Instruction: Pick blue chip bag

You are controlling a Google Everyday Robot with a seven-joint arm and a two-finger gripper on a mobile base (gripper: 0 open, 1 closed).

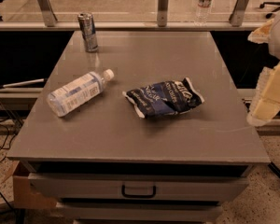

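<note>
A blue chip bag (164, 98) lies flat and crinkled just right of centre on a grey table (130, 139), its white lettering facing up and its pale crimped ends pointing toward the lower left and upper right of the frame. The robot's pincer (268, 99) hangs at the right edge of the frame, off the table's right side and well apart from the bag; whether it is wide or narrow cannot be told from here. A clear water bottle (79, 92) rests on its side at centre left, apart from the bag, and a slim can (87, 31) stands upright near the table's far left corner.

The step in hand appears to be the reach. It would likely go best if the pincer travels leftward over the table and descends on the bag's puffed middle, closing across the narrow width rather than along its length. Foil tends to slide and crumple, so a bite low enough to gather material, yet short of scraping the table, looks wise. The bottle seems far enough away not to interfere.
</note>
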